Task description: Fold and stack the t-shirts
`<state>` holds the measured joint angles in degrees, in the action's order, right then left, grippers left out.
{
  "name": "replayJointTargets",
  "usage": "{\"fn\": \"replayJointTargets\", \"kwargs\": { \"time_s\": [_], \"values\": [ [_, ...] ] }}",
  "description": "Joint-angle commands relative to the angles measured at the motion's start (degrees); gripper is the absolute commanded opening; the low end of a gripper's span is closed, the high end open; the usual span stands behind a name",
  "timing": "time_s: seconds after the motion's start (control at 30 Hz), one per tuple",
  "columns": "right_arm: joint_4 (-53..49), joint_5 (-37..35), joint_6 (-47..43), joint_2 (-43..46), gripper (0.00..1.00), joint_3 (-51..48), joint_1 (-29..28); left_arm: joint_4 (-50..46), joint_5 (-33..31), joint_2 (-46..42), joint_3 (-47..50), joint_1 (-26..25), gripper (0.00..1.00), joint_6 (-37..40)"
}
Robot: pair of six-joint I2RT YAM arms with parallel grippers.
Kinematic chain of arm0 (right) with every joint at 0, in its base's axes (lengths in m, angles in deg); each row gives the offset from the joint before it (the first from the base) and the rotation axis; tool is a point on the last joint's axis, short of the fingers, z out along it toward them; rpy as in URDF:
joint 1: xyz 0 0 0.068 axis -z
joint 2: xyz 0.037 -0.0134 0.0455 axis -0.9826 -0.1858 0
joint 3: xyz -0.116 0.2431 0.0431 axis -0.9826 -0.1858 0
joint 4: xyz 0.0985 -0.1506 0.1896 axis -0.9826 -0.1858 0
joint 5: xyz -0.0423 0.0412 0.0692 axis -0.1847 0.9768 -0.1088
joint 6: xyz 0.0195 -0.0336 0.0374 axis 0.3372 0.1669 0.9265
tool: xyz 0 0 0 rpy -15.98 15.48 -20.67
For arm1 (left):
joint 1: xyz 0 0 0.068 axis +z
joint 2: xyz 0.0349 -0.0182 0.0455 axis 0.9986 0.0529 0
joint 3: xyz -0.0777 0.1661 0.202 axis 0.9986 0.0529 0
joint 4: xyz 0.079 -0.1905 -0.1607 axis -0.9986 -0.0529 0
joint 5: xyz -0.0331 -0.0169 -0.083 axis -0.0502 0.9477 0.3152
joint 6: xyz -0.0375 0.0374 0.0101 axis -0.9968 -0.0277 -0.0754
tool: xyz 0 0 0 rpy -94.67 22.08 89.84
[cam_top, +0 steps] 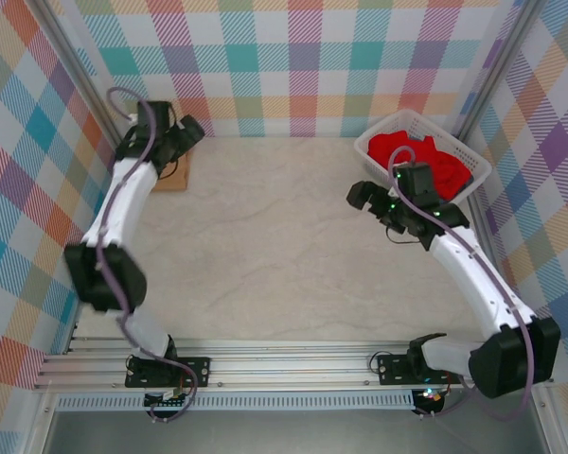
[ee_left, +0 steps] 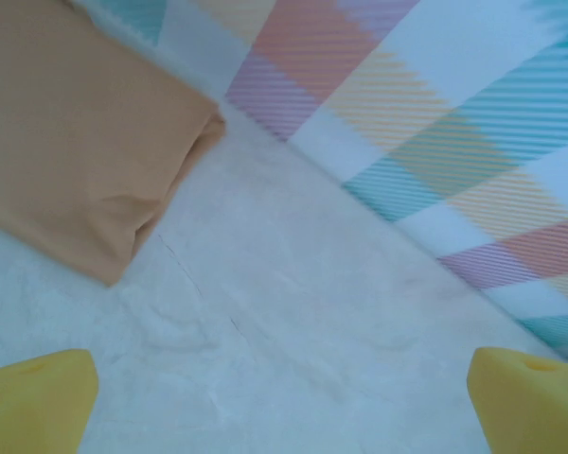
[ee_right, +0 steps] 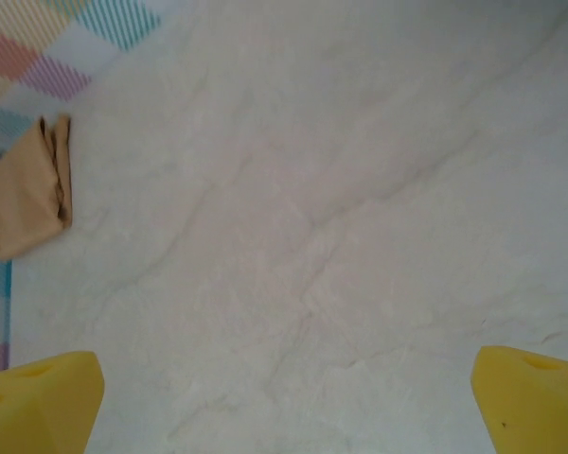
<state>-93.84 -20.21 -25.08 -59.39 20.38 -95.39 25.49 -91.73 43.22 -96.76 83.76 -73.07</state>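
1. Gaping wide open, the left claw [ee_left: 282,402] has its two yellow foam pads [ee_left: 33,402] out at the bottom corners of its wrist view. There's nothing between them but the pale marble-look bench [ee_left: 312,312].
2. Same deal for the right claw [ee_right: 284,397]: jaws spread all the way, nothing held, hanging over open bench.
3. From the top camera, the left claw is up in the far-left corner, just above the folded tan-orange cloth t-shirt [cam_top: 175,173]. That shirt lies flat on the bench, right up against the pastel plaid wall [cam_top: 303,57].
4. In the left wrist view the tan-orange shirt is a smooth folded block at upper left, clear of the pads.
5. The right claw hovers just in front of the white plastic lattice basket [cam_top: 412,115] in the far-right corner.
6. The bright red cloth t-shirt [cam_top: 426,156] sits crumpled inside that basket, not folded.
7. The two shirts are well apart, on opposite sides of the bench.
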Motion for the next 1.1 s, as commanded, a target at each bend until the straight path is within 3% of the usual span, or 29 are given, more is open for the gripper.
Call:
{"fn": "replayJointTargets", "kwargs": {
  "time_s": [0.0, 0.1, 0.17, 0.27, 0.4, 0.47, 0.57, 0.6, 0.7, 0.87, 0.97, 1.0, 1.07],
  "values": [
    [-4.5, -16.5, -3.4, 2.4, 1.00, 1.4, 0.5, 4.8, -10.4, -10.8, 15.4, 0.4, 1.00, -2.9],
    [0.9, -27.0, -6.2, 9.4, 1.00, -7.2, 0.5, -2.1, -29.8, -19.5, 25.5, -5.3, 1.00, -0.9],
    [11.9, -31.3, -10.9, 15.8, 1.00, -17.5, 0.5, 2.5, -35.1, -26.8, 36.1, -8.0, 1.00, 5.0],
    [26.9, -37.8, -19.1, 22.6, 1.00, -32.4, 0.6, 14.1, -32.4, -35.9, 52.2, -8.2, 1.00, 16.9],
    [32.1, -37.4, -29.6, 18.7, 1.00, -39.5, 1.1, 29.1, -20.2, -40.6, 66.1, -8.0, 1.00, 29.5],
    [36.7, -33.9, -31.0, 15.5, 1.00, -42.5, 2.3, 34.6, -18.9, -39.0, 69.3, -7.2, 1.00, 28.1],
    [49.1, -29.7, -33.9, 8.2, 1.00, -46.0, 4.0, 39.8, -17.3, -28.9, 69.3, -5.2, 1.00, 26.1],
    [47.7, -27.6, -34.6, 5.0, 1.00, -43.8, 5.1, 43.4, -17.3, -25.6, 69.5, -5.0, 1.00, 25.9],
    [56.0, -21.8, -38.0, -3.6, 1.00, -40.9, 7.5, 51.1, -16.5, -17.8, 67.2, -3.7, 1.00, 26.8],
    [67.4, -15.8, -34.8, -13.2, 1.00, -37.4, 12.1, 61.8, -13.6, -6.7, 63.5, 0.3, 1.00, 26.3],
    [76.5, -12.9, -34.9, -17.6, 1.00, -39.3, 12.7, 64.0, -12.2, -6.7, 64.6, -1.0, 1.00, 29.0],
    [75.6, -11.1, -35.0, -16.7, 1.00, -39.7, 13.1, 71.7, -12.6, -6.8, 68.5, -2.2, 1.00, 30.6],
    [86.1, -9.7, -35.5, -19.1, 1.00, -43.8, 13.4, 79.2, -12.1, -8.1, 73.3, -3.0, 1.00, 31.4]
  ]
}}
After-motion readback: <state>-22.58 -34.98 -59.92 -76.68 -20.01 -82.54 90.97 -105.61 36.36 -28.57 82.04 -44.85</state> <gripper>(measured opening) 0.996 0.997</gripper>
